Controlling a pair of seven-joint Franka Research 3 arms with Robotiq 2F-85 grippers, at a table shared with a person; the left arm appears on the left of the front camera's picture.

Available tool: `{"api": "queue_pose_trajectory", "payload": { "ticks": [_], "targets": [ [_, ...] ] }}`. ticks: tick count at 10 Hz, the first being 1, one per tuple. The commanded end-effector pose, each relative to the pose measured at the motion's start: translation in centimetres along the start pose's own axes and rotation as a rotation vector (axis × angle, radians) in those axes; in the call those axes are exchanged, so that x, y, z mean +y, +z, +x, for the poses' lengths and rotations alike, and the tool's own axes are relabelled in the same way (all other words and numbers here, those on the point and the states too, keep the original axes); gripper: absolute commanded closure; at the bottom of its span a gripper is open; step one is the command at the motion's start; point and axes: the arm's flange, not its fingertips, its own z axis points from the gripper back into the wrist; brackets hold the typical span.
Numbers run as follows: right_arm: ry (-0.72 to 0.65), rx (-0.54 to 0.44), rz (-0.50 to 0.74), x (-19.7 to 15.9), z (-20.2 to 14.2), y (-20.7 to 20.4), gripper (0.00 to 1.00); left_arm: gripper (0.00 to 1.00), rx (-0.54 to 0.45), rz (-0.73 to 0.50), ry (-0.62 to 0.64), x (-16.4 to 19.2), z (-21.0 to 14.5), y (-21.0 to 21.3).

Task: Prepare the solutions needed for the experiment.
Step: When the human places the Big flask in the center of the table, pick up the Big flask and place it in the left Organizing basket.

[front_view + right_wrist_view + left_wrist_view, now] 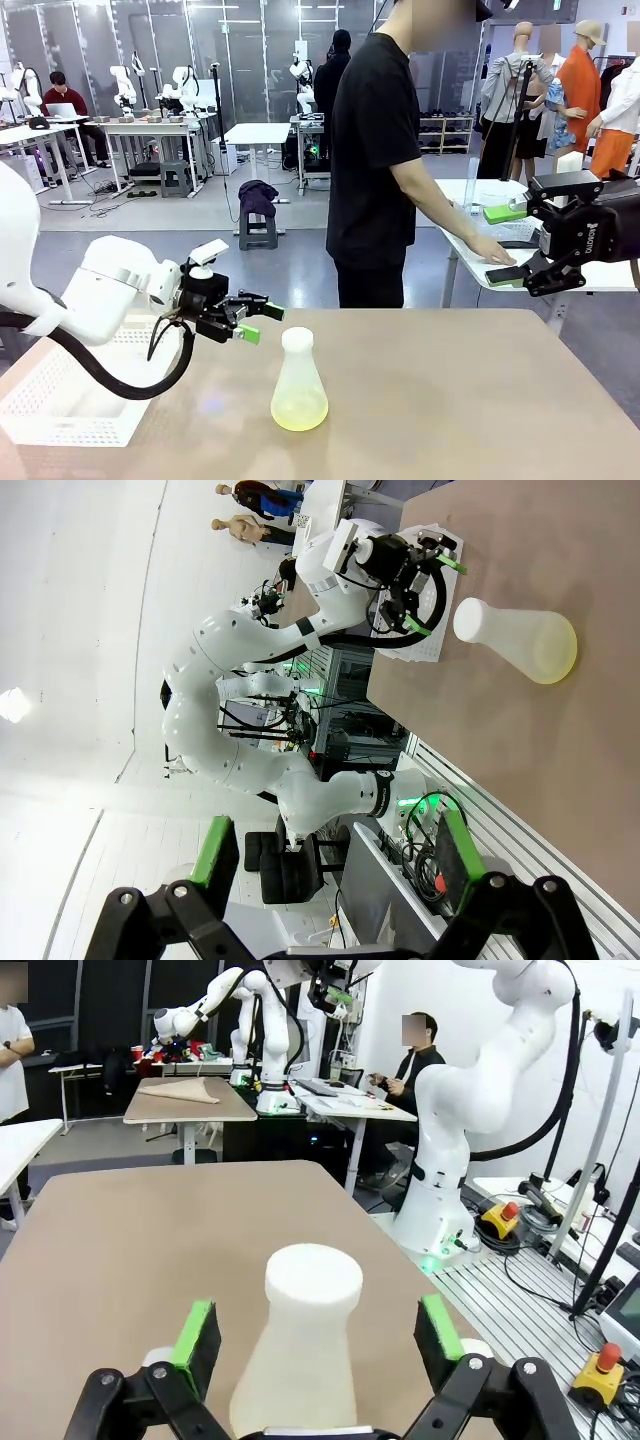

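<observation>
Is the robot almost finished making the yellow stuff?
Not nearly. A conical flask with some pale yellow liquid already stands on the table. The left end effector is open beside its neck, gripping nothing. The right end effector waits open.

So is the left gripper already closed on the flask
No, the left gripper is open, its green pads standing apart on either side of the flask without touching it.

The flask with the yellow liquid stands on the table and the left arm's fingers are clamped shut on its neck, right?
Not quite. The flask stands on the table, but the left gripper is open and apart from it. The left wrist view shows its fingers spread wide on either side of the neck, not touching.
</observation>
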Motion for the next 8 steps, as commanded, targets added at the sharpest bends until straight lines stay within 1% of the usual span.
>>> {"api": "queue_pose_trajectory", "payload": {
  "ticks": [1, 3, 4, 5, 8],
  "targets": [
    [0.008, -0.002, 0.012, -0.02, 0.09, -0.05, 0.0, 0.0, -0.031, -0.07, -0.026, 1.11, -1.1, 0.07],
    [0.008, -0.002, 0.012, -0.02, 0.09, -0.05, 0.0, 0.0, -0.058, -0.102, -0.026, 1.41, -1.65, -0.24],
    [0.008, -0.002, 0.012, -0.02, 0.09, -0.05, 0.0, 0.0, -0.055, -0.139, -0.014, 1.38, -1.76, -0.49],
    [0.008, -0.002, 0.012, -0.02, 0.09, -0.05, 0.0, 0.0, -0.042, -0.054, 0.004, 0.71, -1.79, -0.52],
    [0.008, -0.002, 0.012, -0.02, 0.09, -0.05, 0.0, 0.0, -0.042, -0.054, 0.004, 0.71, -1.79, -0.52]
  ]
}}
